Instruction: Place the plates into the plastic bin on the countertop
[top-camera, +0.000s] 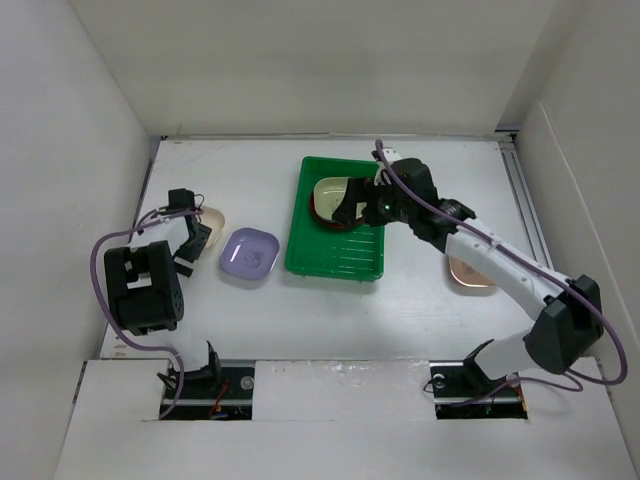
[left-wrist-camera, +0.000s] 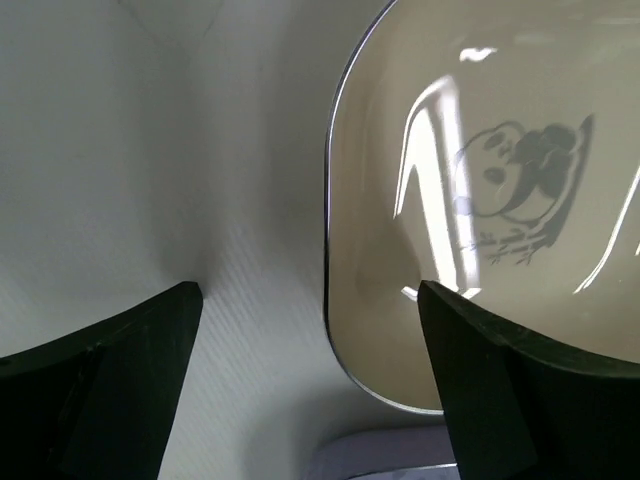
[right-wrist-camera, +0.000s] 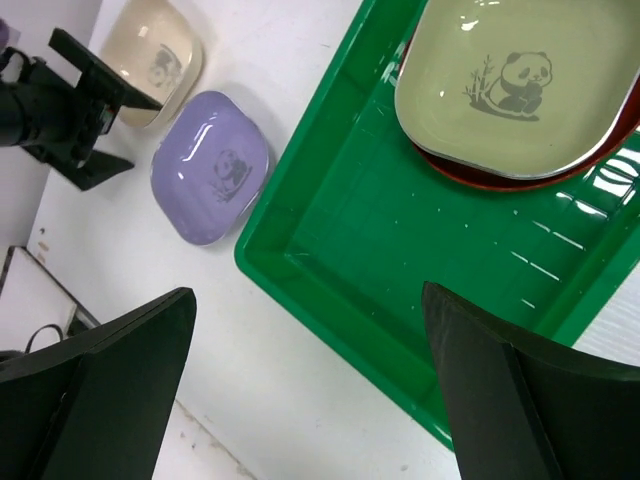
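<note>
Left gripper gaped wide over the cream plate, gripping nothing; right gripper hung wide open, empty, over the bin

Left arm sits folded at the left of the overhead frame, the left gripper aimed down at the table, jaws spread wide. Right arm reaches diagonally from lower right to centre, the right gripper tipped downward, jaws fully parted.
</note>
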